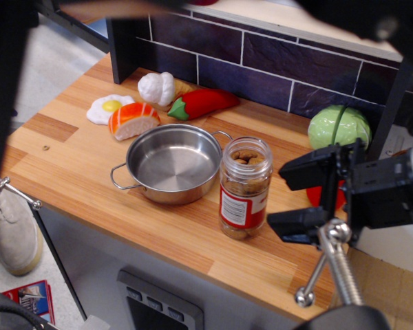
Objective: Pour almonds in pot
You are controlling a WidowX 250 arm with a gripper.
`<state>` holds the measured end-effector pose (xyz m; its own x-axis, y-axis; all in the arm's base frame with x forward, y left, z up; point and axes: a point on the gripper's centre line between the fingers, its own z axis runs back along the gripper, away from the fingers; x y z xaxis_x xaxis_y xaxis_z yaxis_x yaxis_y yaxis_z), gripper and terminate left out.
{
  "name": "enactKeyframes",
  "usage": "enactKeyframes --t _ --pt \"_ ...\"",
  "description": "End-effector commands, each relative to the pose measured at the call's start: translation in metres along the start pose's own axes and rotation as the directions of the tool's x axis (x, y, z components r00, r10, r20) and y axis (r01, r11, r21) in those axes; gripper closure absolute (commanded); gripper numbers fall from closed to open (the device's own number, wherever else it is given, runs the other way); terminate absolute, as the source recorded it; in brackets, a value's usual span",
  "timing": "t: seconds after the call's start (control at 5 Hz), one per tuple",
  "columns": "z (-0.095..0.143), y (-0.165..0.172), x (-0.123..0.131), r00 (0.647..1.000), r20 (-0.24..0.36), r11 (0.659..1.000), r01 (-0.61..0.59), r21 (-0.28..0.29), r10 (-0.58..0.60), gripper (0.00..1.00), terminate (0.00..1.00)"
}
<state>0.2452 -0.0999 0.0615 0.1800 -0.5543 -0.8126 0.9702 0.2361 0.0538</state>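
Note:
The almonds (246, 157) fill a clear plastic jar (244, 187) with a red-and-white label. The jar stands upright and lidless on the wooden counter. The shiny steel pot (173, 162) sits empty just left of the jar, almost touching it, with its wire loop handles at front left and back right. My black gripper (293, 196) is at the right, level with the jar and a short gap away from it. Its jaws are open toward the jar and hold nothing.
Toy food lies behind the pot: a fried egg (108, 107), a salmon slice (132, 119), a white ice cream cone and a red pepper (204, 103). A green cabbage (338, 126) sits at the back right. A metal clamp (330, 265) stands at the counter's front right. A dark blurred shape (0, 89) covers the left edge.

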Motion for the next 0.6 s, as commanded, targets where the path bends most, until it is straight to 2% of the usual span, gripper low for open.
enactKeyframes --t 0.0,0.4 --pt "-0.008 0.016 -0.013 0.999 -0.040 0.999 -0.014 0.029 0.015 0.00 0.00" --pt "-0.026 0.020 -0.013 0.994 -0.109 0.999 -0.025 0.029 0.028 0.00 0.00"
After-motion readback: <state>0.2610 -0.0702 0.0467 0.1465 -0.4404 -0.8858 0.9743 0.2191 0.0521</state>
